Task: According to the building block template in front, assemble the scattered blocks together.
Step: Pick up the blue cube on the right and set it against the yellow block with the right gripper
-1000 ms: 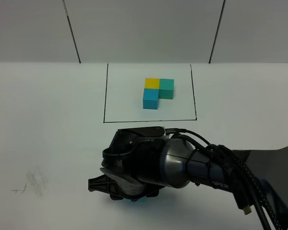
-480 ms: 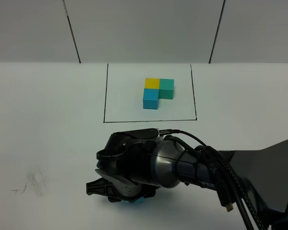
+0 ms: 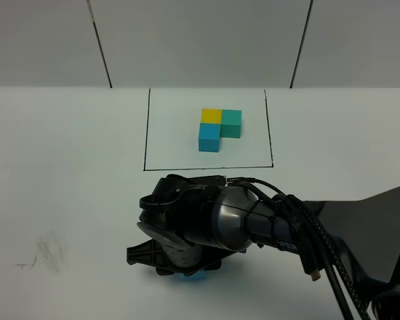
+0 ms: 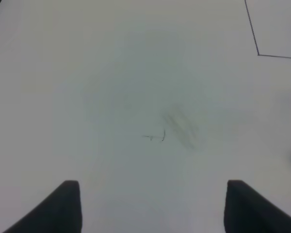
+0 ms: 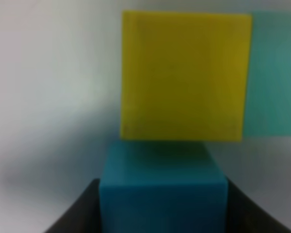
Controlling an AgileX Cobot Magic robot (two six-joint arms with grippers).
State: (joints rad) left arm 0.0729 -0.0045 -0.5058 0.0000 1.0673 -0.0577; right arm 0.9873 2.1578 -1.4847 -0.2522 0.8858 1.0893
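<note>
Pinching the small matte sky-blue cube [image 5: 162, 191], the right gripper [image 5: 162, 213] jaws set it against the yellow cube [image 5: 184, 75], matching the black-framed template [image 3: 219, 128]; left jaws are spread, empty.

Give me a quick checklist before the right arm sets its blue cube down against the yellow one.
1. Right tool shut on the sky-blue cube: ok, the cube sits between the dark fingers.
2. Yellow cube and teal-green cube already side by side: ok, their faces meet in the right wrist view.
3. Sky-blue cube flush against the yellow cube: cannot tell, a dark shadow lies between them.
4. Building block template in plain view for comparison: ok, inside its black frame.
5. Left tool clear of the work: ok, open above bare table.
</note>
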